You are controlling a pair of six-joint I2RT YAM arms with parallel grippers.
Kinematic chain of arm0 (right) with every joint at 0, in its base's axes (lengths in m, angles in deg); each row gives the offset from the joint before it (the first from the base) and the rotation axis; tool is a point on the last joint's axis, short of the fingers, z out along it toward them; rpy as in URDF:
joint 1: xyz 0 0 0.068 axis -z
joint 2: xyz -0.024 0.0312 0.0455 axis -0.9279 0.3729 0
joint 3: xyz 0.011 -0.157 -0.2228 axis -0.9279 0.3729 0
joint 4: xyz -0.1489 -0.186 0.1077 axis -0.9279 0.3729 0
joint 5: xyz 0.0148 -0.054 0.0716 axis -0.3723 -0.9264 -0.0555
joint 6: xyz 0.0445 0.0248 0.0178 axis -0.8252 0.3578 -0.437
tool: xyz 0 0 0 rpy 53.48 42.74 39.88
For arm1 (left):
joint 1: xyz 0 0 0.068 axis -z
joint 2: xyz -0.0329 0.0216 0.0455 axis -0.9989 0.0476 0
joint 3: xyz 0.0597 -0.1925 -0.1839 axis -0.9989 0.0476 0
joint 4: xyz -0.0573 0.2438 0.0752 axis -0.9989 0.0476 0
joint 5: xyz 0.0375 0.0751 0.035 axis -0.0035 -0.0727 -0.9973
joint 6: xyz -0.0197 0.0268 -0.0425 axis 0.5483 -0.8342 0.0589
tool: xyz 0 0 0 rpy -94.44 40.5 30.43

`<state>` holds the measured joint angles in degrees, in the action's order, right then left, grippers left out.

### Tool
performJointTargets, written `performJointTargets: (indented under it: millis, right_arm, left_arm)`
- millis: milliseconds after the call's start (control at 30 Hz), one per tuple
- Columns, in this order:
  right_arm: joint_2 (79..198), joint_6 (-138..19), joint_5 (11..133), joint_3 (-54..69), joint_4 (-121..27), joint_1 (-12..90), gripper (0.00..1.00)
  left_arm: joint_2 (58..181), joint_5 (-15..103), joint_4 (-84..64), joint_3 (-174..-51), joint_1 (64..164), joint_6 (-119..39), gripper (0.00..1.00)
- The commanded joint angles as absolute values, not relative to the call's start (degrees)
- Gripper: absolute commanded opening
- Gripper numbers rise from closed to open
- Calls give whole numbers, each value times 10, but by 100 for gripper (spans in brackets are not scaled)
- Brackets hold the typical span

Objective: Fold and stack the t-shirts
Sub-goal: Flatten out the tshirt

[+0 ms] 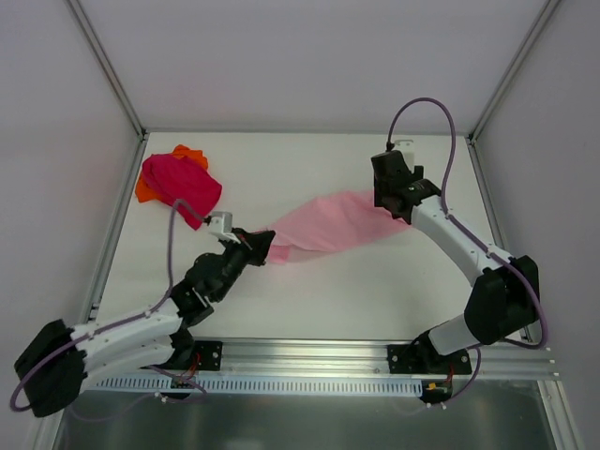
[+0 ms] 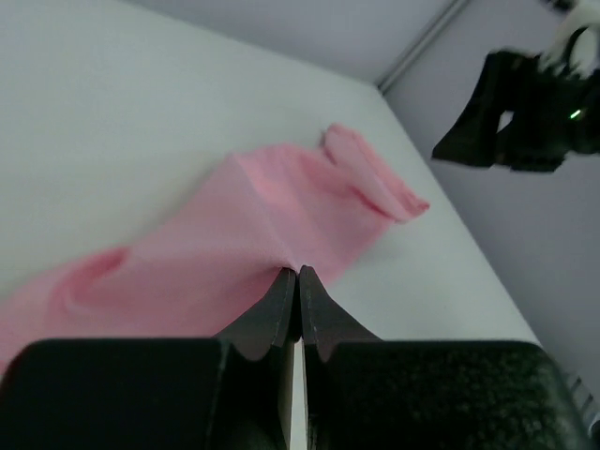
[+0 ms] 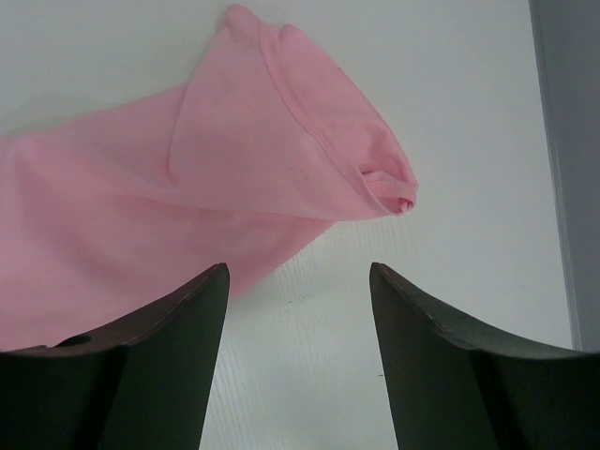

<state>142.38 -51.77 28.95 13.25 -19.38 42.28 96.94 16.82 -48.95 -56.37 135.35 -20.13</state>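
Pinch confirmed: left gripper (image 2: pixel 298 274) clamped on the light pink t-shirt (image 2: pixel 234 234), cloth stretching ahead of its tips; right gripper (image 3: pixel 298 272), jaws apart, shirt's far end just beyond them.

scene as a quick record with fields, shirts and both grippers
pink shirt: light pink cloth t-shirt, lying crumpled mid-table between the arms
left gripper: shut on that shirt's edge
right gripper: open, near the shirt's other end, holding nothing
pile: magenta cloth t-shirt bunched over orange cloth t-shirt, far left corner
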Motion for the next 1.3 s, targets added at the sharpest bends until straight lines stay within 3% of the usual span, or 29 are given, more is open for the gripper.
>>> performJointTargets:
  millis: [0, 167, 367, 700, 833, 1000, 1267]
  right_arm:
    - [1450, -544, 286, 123, -217, 425, 66]
    - [1479, -551, 306, 113, -222, 426, 66]
    - [1501, -552, 312, 108, -223, 431, 65]
    - [1510, -549, 403, 111, -214, 432, 72]
    - [1553, -535, 528, 80, -213, 444, 75]
    - [1614, -530, 529, 42, -173, 447, 75]
    - [1585, -552, 552, 90, -199, 453, 76]
  left_arm:
    - [830, -6, -404, -540, 1398, -244, 0]
    - [680, -76, -298, -537, 1398, -243, 0]
    - [601, -117, -206, -544, 1398, -229, 0]
    - [644, -163, -172, -558, 1398, -187, 0]
    - [672, -166, -186, -559, 1398, -191, 0]
    - [670, -173, -178, -560, 1398, -191, 0]
    - [657, -154, -179, -563, 1398, -205, 0]
